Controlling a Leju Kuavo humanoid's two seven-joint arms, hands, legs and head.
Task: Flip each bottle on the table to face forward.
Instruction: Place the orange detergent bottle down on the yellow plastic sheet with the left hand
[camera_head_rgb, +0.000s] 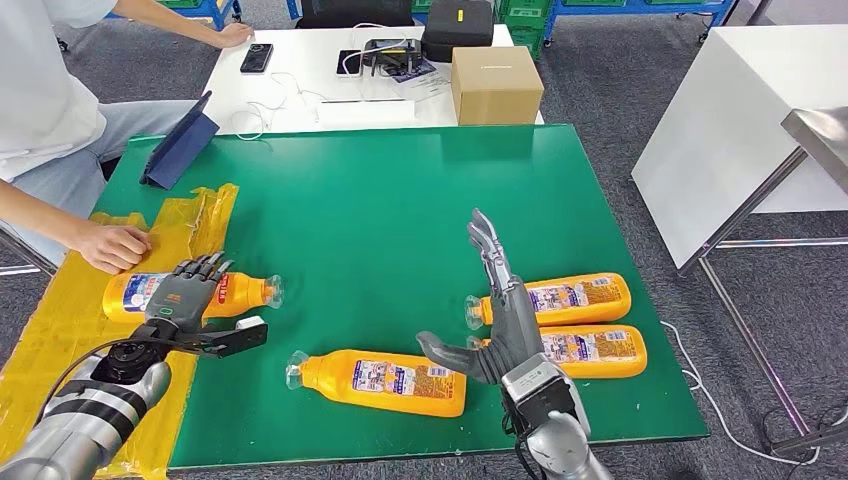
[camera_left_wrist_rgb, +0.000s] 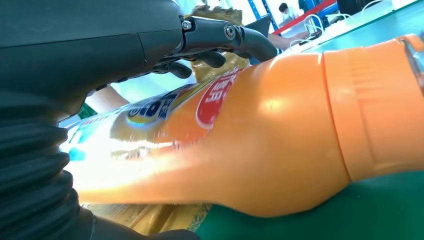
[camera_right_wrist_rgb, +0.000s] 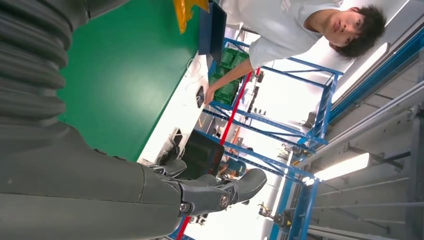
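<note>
Clearly the left hand is the one engaged: it lies draped over the leftmost orange bottle, fingers open across the label side and thumb reaching out on the near side toward the neck, so I judge it to be only resting on that bottle. From the left wrist camera the same bottle sits right under the hand, its body touching the green table with the yellow plastic sheet under its base end. This bottle's long axis runs left to right across the table, cap pointing toward the middle, base over the yellow sheet, where a person's hand rests just beside it. Rolling it about that long axis looks like the coming move, since the hand lies across the axis. The right hand stands raised with fingers spread, holding nothing, just beside the caps of 2 bottles lying one behind the other on the right: the farther and the nearer. A 4th bottle lies between the 2 hands near the front edge, cap pointing left, nearer the right hand. Which labels already face forward I cannot tell for certain.
</note>
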